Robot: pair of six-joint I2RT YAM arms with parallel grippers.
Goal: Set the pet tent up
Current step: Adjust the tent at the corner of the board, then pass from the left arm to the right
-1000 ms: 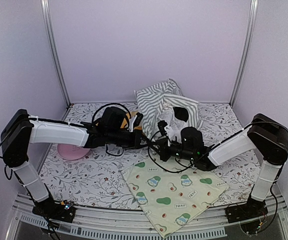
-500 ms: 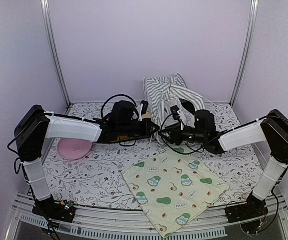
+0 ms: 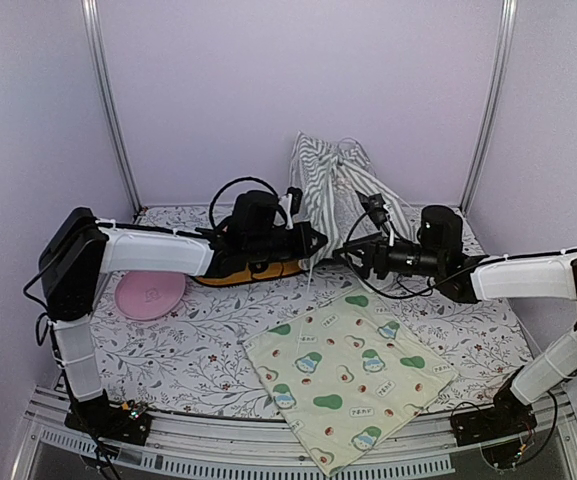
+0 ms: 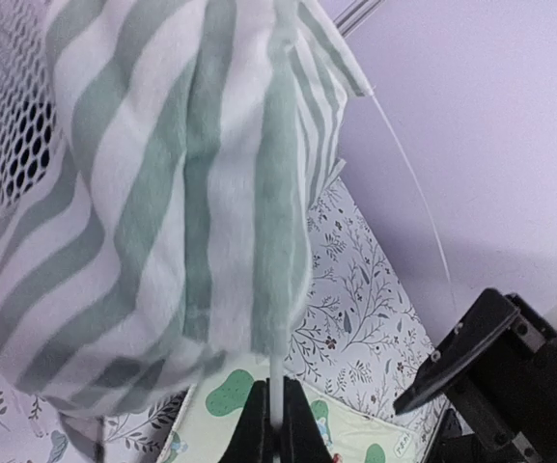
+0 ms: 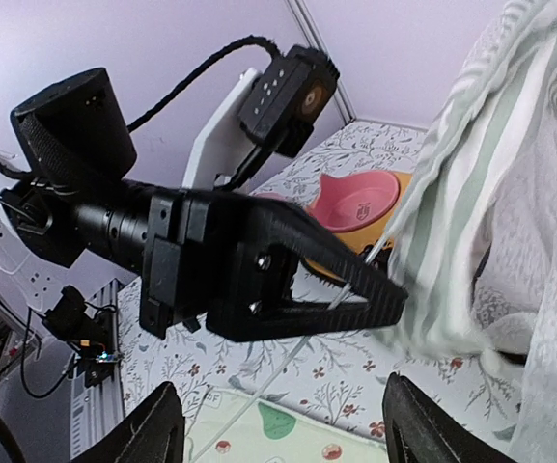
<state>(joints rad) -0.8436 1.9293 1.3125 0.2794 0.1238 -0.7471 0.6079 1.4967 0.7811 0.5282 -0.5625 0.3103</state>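
Observation:
The pet tent (image 3: 330,188), green-and-white striped fabric, stands bunched upright near the back wall. My left gripper (image 3: 316,241) reaches in from the left and is shut on a thin white cord (image 4: 274,378) coming out of the fabric's lower edge (image 4: 181,203); in the left wrist view the jaws (image 4: 274,424) pinch that cord. My right gripper (image 3: 354,257) is just right of it, open and holding nothing. In the right wrist view its fingers (image 5: 159,424) stand wide apart below the left gripper (image 5: 288,280), with the striped fabric (image 5: 495,193) to the right.
The pale yellow avocado-print mat (image 3: 348,375) lies flat at the front centre. An orange double pet bowl (image 3: 248,271) sits under the left arm. A pink dish (image 3: 150,294) rests at the left. The back wall is close behind the tent.
The right gripper has opened and let go. Both arms have moved toward the back wall, and the tent has been lifted from a slumped heap into a taller, upright bundle.

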